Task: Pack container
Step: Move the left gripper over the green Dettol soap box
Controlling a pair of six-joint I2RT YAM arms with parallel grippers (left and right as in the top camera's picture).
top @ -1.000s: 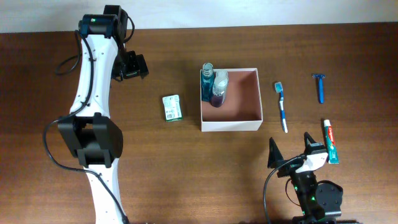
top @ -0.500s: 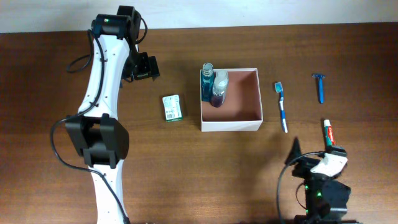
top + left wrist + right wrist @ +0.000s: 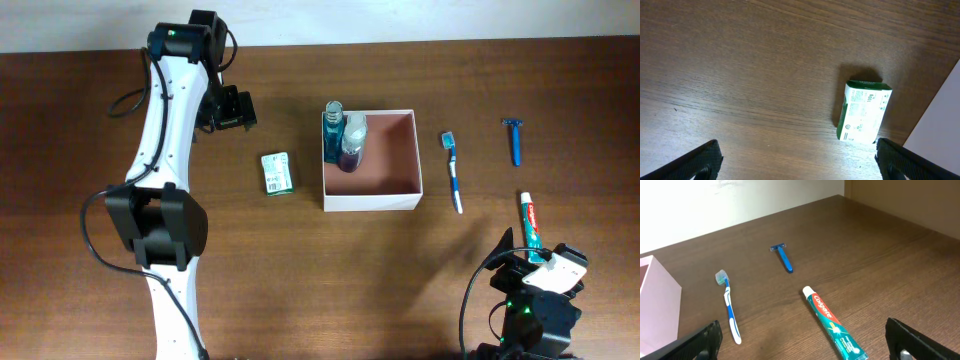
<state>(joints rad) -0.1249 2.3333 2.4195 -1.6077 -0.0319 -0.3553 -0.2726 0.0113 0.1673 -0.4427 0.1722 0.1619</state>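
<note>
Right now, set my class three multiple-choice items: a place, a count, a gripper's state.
1. The green-and-white box lies: A inside the container; B on the table, left of the container; C on the table, right of it.
2. How many bottles stand in the container? A four; B none; C two.
3. The left gripper is: A open and empty; B shut on the box; C shut on a bottle.
Key: B, overhead shows it apart from the left wall; C, two stand in one corner; A, its fingers are spread over bare wood.
</note>
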